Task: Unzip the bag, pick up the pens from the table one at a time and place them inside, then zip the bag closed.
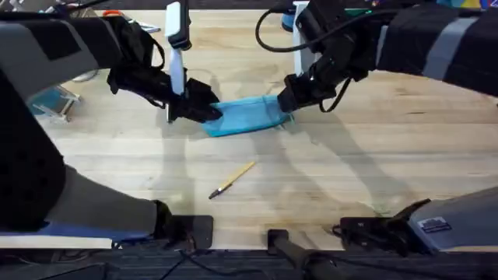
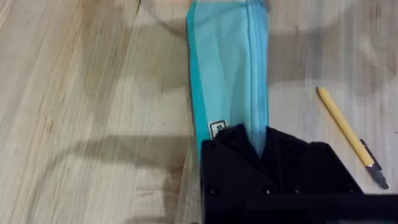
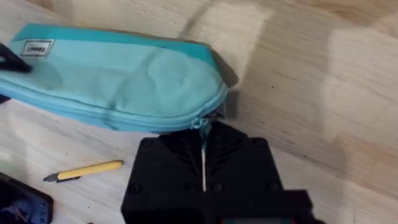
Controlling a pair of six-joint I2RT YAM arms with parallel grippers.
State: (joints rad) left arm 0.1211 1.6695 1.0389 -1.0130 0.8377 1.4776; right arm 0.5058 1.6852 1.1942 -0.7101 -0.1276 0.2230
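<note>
The light blue bag [image 1: 247, 115] lies across the middle of the table [image 1: 373, 155], its zipper looking closed along its length. My left gripper [image 1: 208, 111] is shut on the bag's left end, next to the small label [image 2: 217, 129], and the bag [image 2: 229, 62] stretches away from its black fingers [image 2: 233, 149]. My right gripper [image 1: 286, 101] is at the bag's right end, shut on the zipper pull [image 3: 203, 126] of the bag [image 3: 118, 74]. One tan pen [image 1: 232, 180] with a dark tip lies on the table nearer the arm bases; it also appears as the pen [image 2: 347, 132] and the pen [image 3: 84, 171].
A small clear stand holding something blue [image 1: 53, 101] sits at the table's left edge. Bare wood spreads right of the bag and around the pen. The arm bases and cables line the near edge [image 1: 373, 229].
</note>
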